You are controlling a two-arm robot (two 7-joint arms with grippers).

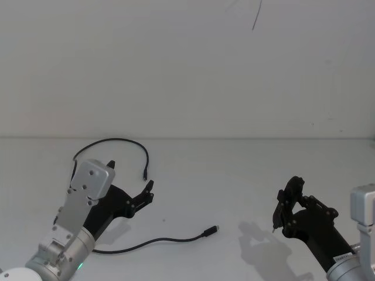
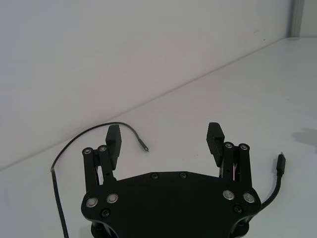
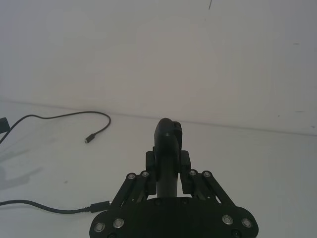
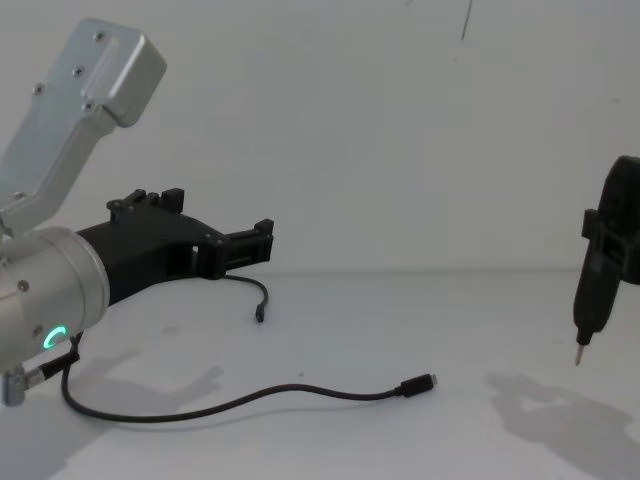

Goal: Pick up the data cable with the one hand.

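- Currently the left black angular two-fingered claw (image 1: 131, 177) hovers over the white tabletop (image 1: 234, 170), spread wide, gripping nothing.
- Long thin black data cable (image 1: 170, 239) lies on tabletop, curving behind and beneath left arm.
- Right dark claw (image 1: 289, 198) clenched on slim pen-like tool (image 4: 583, 325).

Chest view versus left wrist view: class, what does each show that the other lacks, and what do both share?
Chest view: the right gripper shut on a pen-like tool, and the green ring on the left arm. Left wrist view: the ribbed pads of the left gripper. Both: that gripper open, and the cable ungripped on the table.
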